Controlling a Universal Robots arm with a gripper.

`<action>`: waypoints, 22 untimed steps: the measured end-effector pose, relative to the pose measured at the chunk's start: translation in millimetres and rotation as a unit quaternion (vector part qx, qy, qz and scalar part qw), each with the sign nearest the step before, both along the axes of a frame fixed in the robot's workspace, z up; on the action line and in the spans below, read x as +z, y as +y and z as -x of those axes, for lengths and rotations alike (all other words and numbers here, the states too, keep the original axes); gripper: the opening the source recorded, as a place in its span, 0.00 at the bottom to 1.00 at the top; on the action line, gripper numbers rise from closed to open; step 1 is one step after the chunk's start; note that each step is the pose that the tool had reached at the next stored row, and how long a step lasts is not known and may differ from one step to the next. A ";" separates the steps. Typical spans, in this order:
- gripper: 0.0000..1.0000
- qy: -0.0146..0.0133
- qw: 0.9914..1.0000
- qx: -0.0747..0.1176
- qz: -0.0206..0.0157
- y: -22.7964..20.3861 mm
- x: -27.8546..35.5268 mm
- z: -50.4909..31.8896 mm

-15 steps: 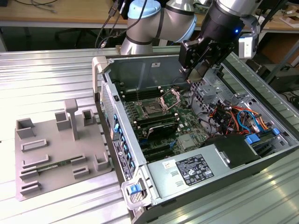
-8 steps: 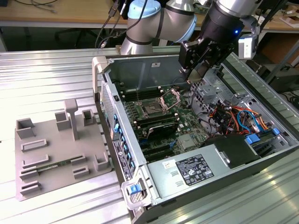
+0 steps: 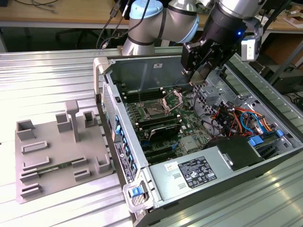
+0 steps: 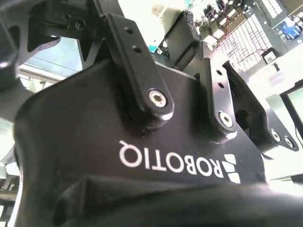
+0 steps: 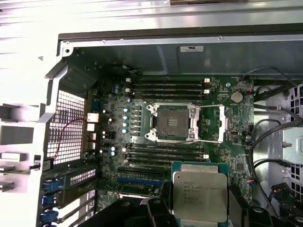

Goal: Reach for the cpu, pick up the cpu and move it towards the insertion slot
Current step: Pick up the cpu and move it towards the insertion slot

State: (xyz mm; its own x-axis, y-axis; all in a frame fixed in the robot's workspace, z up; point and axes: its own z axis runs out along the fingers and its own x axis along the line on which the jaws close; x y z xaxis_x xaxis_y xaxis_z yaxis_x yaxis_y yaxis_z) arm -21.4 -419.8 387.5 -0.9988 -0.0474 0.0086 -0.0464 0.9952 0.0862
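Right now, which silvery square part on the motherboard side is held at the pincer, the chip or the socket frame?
The silvery-white square chip, sitting between the black pincer parts; the shiny framed socket lies open, apart.

The tool (image 5: 199,215) hides the cpu's (image 5: 199,196) side edges.

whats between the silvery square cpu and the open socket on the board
In the first wrist view, a bank of long black memory slots crosses the green board between the silvery square cpu and the open, metal-framed insertion slot.
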 end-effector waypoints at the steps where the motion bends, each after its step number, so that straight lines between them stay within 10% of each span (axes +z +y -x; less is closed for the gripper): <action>1: 0.55 0.000 1.000 0.000 0.000 -0.1 -0.3 0.0; 22: 0.55 0.000 1.000 0.000 0.000 -0.7 -4.4 0.0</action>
State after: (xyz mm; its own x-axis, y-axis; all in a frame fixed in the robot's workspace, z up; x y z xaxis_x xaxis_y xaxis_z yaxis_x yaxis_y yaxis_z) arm -21.4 -420.5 383.1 -0.9988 -0.0474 0.0087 -0.0464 0.9952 0.0862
